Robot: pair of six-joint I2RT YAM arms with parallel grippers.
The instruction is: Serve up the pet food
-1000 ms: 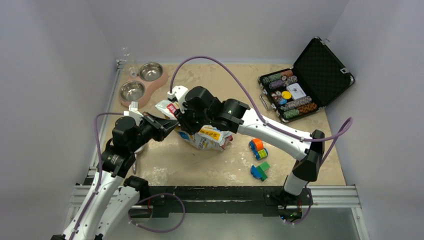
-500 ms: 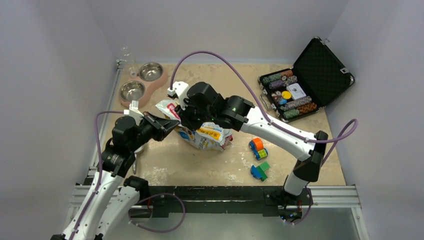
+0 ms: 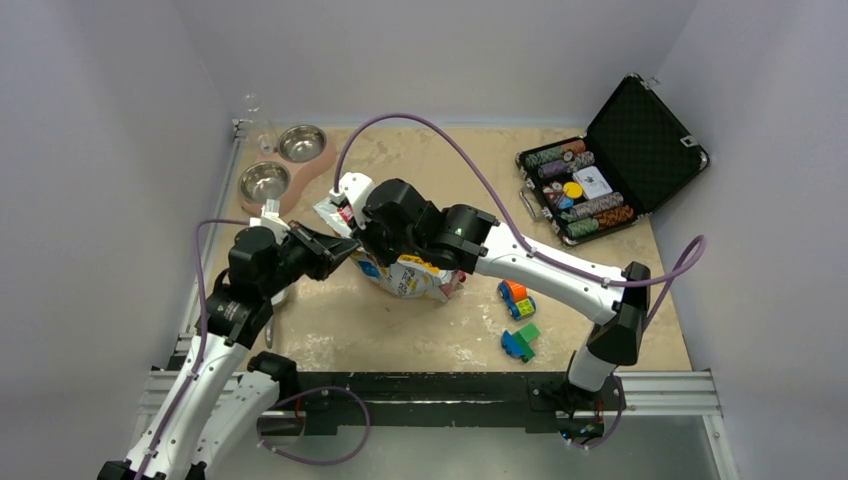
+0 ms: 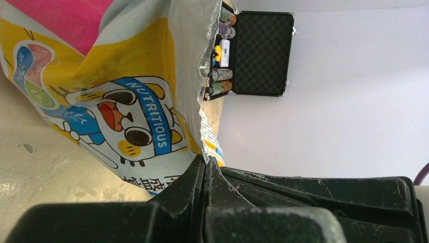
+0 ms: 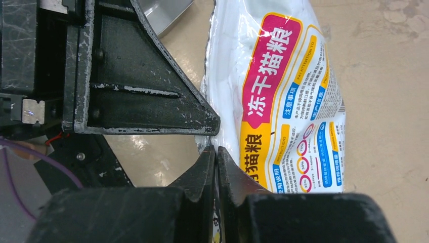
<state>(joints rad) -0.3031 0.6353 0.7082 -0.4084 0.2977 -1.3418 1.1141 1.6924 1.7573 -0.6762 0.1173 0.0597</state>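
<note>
The pet food itself is hidden inside its crinkly white, yellow and red bag (image 3: 418,277), which stands in the middle of the table. The cartoon-cat side of the bag (image 4: 126,106) fills the left wrist view, and the printed side (image 5: 283,101) fills the right wrist view. My left gripper (image 3: 350,250) (image 4: 205,163) is shut on the bag's torn top edge. My right gripper (image 3: 366,254) (image 5: 216,152) is shut on the same edge right beside it, its tips almost touching the left gripper's fingers (image 5: 146,96).
A pink double feeder (image 3: 290,168) with two steel bowls sits at the back left, one bowl's rim (image 5: 162,10) just beyond the bag. An open black case of poker chips (image 3: 600,170) (image 4: 258,50) stands back right. Toy blocks (image 3: 516,298) (image 3: 520,342) lie right of the bag.
My right gripper has closed onto the bag's edge and shifted slightly left and towards me. The left gripper stays shut on the bag, barely moved.
</note>
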